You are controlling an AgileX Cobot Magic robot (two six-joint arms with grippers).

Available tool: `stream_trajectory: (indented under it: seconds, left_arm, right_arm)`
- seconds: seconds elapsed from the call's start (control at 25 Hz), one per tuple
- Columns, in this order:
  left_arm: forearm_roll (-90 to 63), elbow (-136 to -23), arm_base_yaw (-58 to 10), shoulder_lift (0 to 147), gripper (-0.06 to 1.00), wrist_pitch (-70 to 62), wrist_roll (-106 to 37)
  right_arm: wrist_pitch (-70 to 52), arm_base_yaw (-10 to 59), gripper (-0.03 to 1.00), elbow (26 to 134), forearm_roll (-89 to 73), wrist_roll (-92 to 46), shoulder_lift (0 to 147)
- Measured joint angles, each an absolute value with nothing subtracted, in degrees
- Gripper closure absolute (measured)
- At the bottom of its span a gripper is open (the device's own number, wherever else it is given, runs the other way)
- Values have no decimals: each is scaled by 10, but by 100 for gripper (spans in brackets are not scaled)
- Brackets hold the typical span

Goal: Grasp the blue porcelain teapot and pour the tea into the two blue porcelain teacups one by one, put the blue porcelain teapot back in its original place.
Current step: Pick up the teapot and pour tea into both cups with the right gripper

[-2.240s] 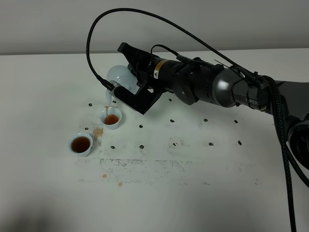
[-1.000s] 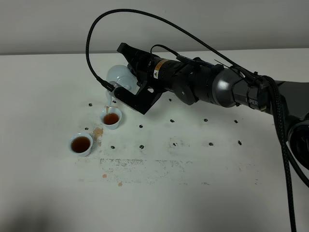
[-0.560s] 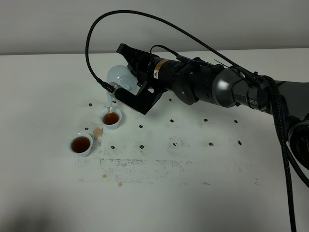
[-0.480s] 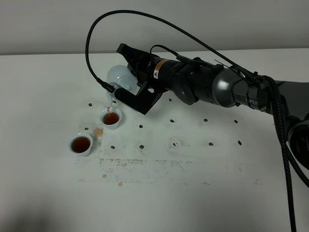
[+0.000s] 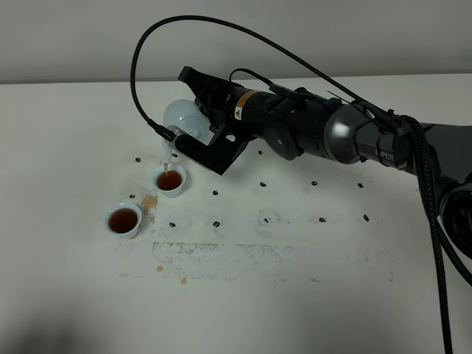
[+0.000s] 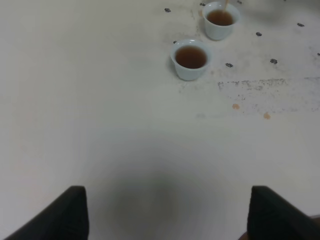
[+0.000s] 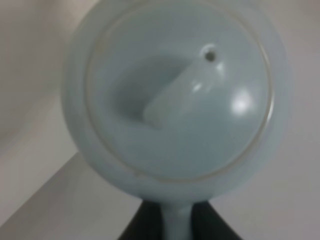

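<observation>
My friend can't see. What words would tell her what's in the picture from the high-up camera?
The right gripper holds a tipped blue teapot, pouring a thin stream of tea into the farther teacup on a white table. The nearer teacup already holds tea, and small brown spills mark the table.

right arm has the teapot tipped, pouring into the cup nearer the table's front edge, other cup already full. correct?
Not quite. The teapot is pouring into the farther teacup, the one under its spout; the exterior high view shows the stream landing there. The nearer teacup already holds tea. The rest stands.
</observation>
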State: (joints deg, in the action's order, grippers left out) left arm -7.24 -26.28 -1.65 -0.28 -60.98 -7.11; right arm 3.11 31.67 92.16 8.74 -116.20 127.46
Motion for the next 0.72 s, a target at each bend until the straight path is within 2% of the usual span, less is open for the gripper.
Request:
stream_trajectory:
  seconds: [0.44, 0.72]
  left_arm:
    - [-72, -263, -16, -3, 31, -610, -72]
    - [-72, -263, -16, -3, 31, -610, -71]
  right_arm:
    - [31, 317, 93, 922, 83, -1159, 1275]
    - [9, 317, 93, 922, 71, -1110, 1275]
